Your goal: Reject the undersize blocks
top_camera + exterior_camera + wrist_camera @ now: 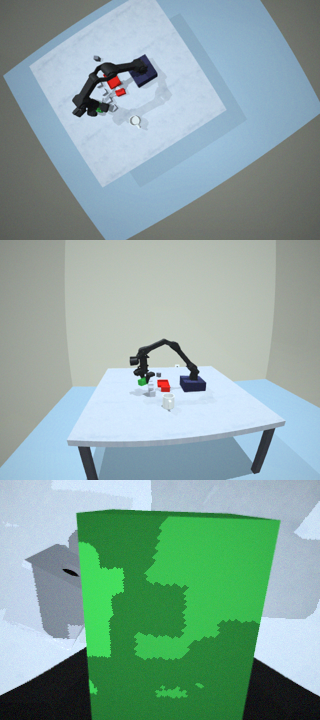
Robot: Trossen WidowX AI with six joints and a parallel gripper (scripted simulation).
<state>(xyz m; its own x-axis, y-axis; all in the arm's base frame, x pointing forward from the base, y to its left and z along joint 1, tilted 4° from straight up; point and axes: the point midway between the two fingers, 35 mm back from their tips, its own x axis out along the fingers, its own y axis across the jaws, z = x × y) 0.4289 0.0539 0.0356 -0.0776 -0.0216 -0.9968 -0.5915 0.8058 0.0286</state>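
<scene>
My gripper point(99, 108) point(142, 380) point(165, 647) is shut on the green gauge point(98, 110) point(141, 382) point(170, 600), which hangs above the table beside the row of steel blocks. Several pale grey blocks stand in a row, among them one block point(114, 107) point(152, 393) at the near end and another block point(104, 92) further back. In the wrist view a grey block point(54, 597) with a dark hole in its top shows left of the gauge, partly hidden by it. The red tray point(113, 82) point(163, 380) lies between the blocks and the arm's base, partly under the arm in the top view; I see no block in it.
A smaller red box point(120, 92) point(165, 389) sits beside the tray. A white mug point(134, 120) point(168, 401) stands nearer the front. A darker grey block point(96, 58) point(158, 374) lies apart at the back. The arm's navy base point(148, 77) point(193, 386) is to the right.
</scene>
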